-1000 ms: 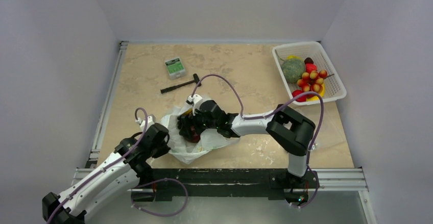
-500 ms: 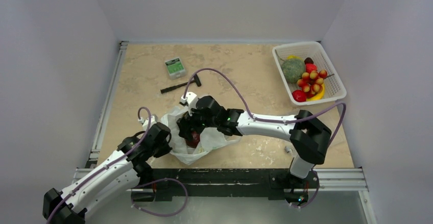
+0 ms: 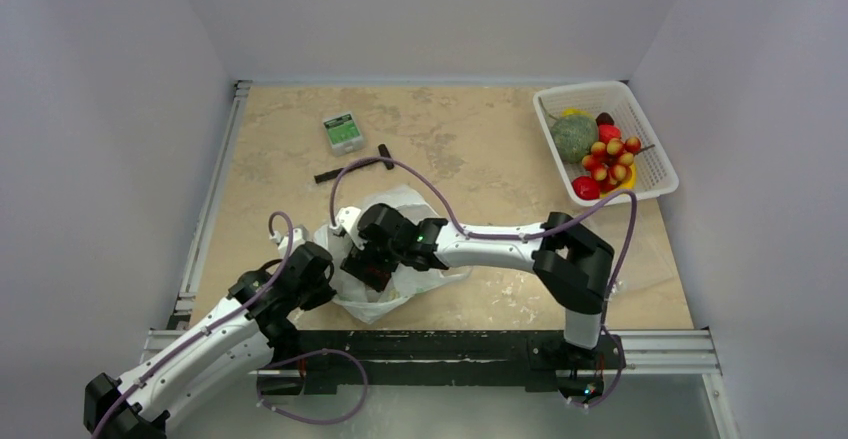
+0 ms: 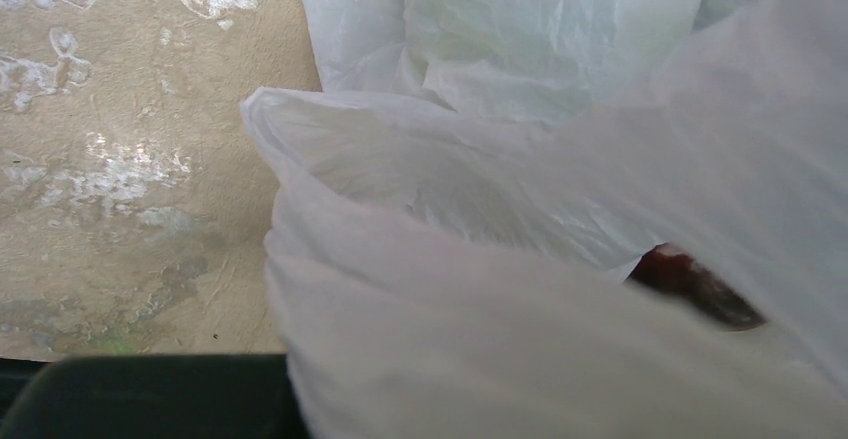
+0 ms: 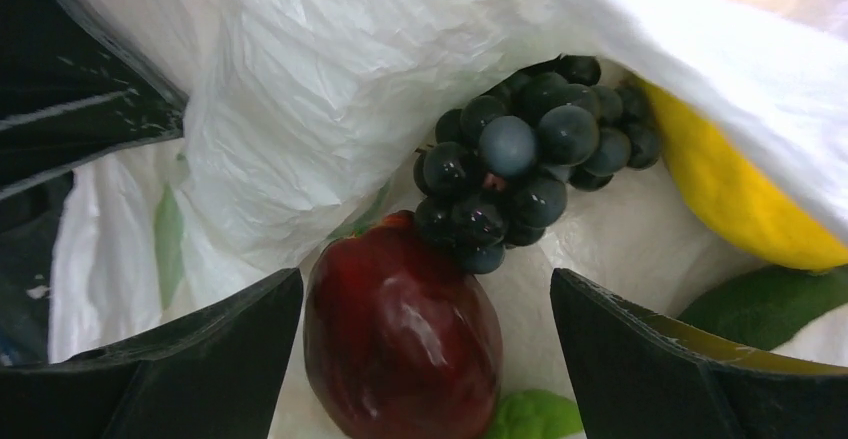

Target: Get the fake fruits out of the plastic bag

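Right wrist view looks into the bag (image 5: 330,89), which lies on the counter (image 3: 480,139) close to the arms. Inside it, the right tool (image 5: 425,294) stands wide open astride a dark red apple (image 5: 400,349), apparently ready to close on it. Grapes (image 5: 520,159) and a lemon (image 5: 740,209) lie behind. The left tool (image 3: 318,271) is closed and seems to pinch the bag's edge, probably to keep the mouth open.

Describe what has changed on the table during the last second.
The right end effector, open, moved slightly toward the near edge, inside the plastic bag, and straddles the dark red apple without gripping it. Nothing was taken or released. The left end effector stayed shut on the bag's edge; basket, hammer and screw box did not move.
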Robot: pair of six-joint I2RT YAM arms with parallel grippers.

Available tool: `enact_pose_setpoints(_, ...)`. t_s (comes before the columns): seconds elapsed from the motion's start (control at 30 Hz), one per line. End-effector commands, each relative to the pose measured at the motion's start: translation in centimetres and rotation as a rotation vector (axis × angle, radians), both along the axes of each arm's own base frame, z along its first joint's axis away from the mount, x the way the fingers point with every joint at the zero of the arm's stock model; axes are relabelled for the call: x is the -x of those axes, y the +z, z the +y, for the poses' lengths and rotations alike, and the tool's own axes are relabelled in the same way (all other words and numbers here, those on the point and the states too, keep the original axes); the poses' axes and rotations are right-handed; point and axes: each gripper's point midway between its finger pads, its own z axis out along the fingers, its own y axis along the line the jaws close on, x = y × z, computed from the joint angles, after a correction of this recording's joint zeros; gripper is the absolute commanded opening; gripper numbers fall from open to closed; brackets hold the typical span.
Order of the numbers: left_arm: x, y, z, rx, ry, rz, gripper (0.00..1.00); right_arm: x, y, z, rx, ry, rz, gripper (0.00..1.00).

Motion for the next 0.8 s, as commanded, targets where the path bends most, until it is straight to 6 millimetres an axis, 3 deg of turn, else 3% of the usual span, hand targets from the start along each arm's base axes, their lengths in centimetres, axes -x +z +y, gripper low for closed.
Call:
enact_pose_setpoints(0.0, 0.0, 0.2, -0.3, 0.017, -0.008, -0.005, 0.00, -0.2, -0.2, 0.6, 0.072, 0.047, -0.083, 0.92)
enact_pose_setpoints(0.17, 0.1, 0.4, -0.4, 0.020, -0.011, -0.002, 0.00, -0.1, -1.5, 0.6, 0.135, 0.046, -0.100, 0.87)
enact_pose_setpoints(0.33, 0.1, 0.3, -0.3, 0.018, -0.010, -0.003, 0.00, 0.0, -0.5, 0.4, 0.124, 0.032, -0.127, 0.78)
enact_pose_setpoints(0.47, 0.0, 0.4, -0.3, 0.017, -0.008, -0.004, 0.00, -0.5, 2.2, 0.4, 0.063, 0.000, -0.167, 0.68)
enact_pose_setpoints(0.63, 0.1, 0.3, -0.2, 0.010, -0.009, -0.002, 0.00, -0.1, 7.2, 1.2, -0.088, -0.008, -0.180, 0.45)
enact_pose_setpoints(0.77, 0.2, 0.5, 0.0, 0.005, -0.007, -0.003, 0.00, 0.0, 10.4, 1.4, -0.190, -0.017, -0.196, 0.40)
